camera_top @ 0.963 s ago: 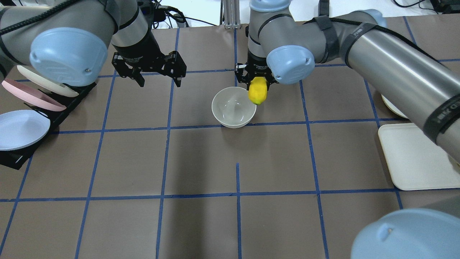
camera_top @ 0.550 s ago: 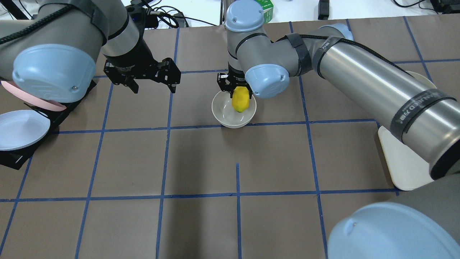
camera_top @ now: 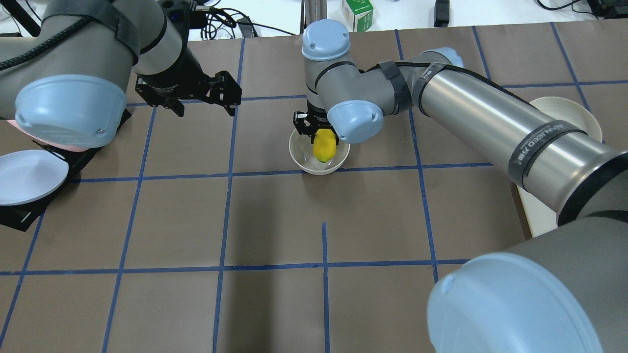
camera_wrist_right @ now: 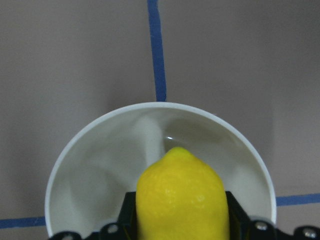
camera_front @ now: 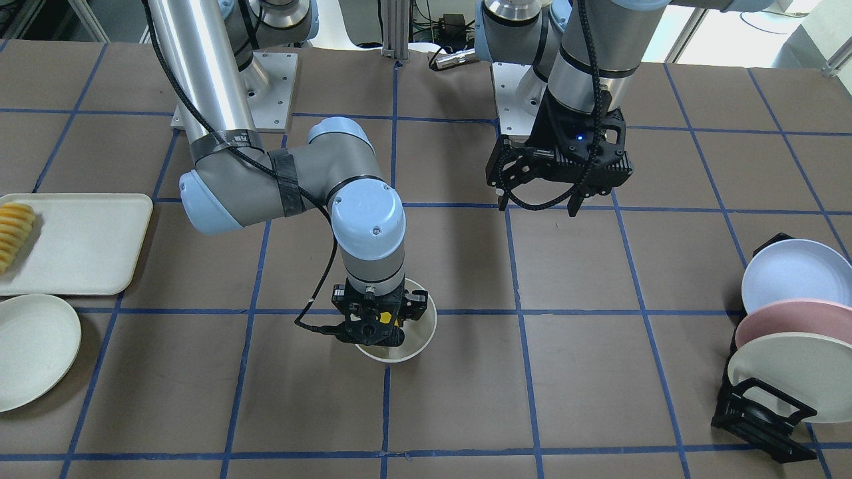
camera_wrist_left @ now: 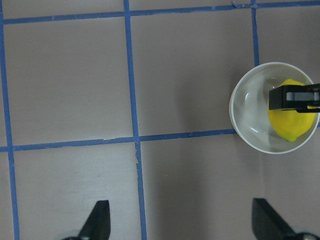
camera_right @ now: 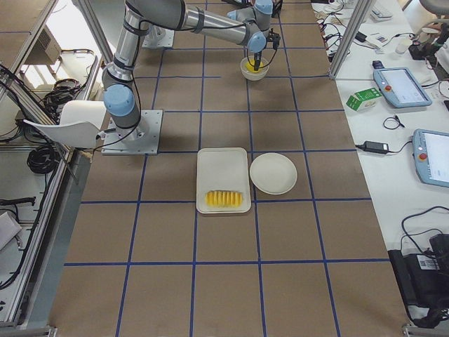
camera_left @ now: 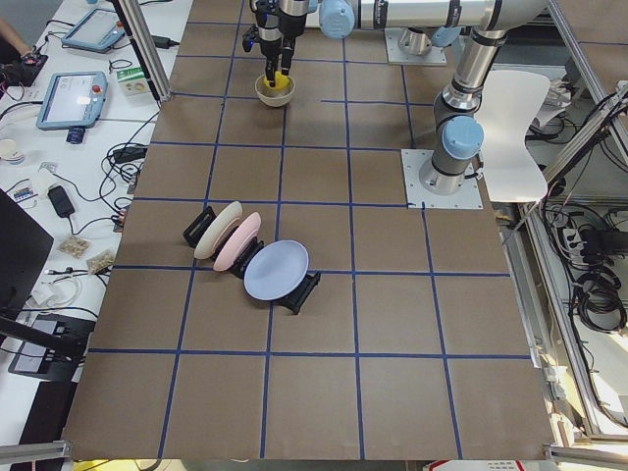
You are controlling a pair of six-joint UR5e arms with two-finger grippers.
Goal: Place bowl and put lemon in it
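The off-white bowl [camera_top: 300, 159] stands upright on the table near the middle, and shows in the front view [camera_front: 426, 320]. My right gripper [camera_top: 324, 141] is shut on the yellow lemon [camera_top: 324, 149] and holds it down inside the bowl, pointed end down. The right wrist view shows the lemon [camera_wrist_right: 180, 200] between the fingers above the bowl's inner wall [camera_wrist_right: 100, 170]. My left gripper [camera_top: 205, 109] is open and empty, hovering left of and behind the bowl. Its wrist view shows the bowl [camera_wrist_left: 247, 117] with the lemon [camera_wrist_left: 287, 126] in it at the right edge.
A black rack of pastel plates [camera_front: 785, 332] stands at the robot's left table edge. At the robot's right are a cream tray [camera_front: 80, 246] with sliced orange-yellow food [camera_front: 14, 233] and a flat off-white plate [camera_front: 33, 349].
My right gripper moved left and down with the lemon, from beside the bowl's right rim to inside the bowl. My left gripper drifted slightly left and back, still open.
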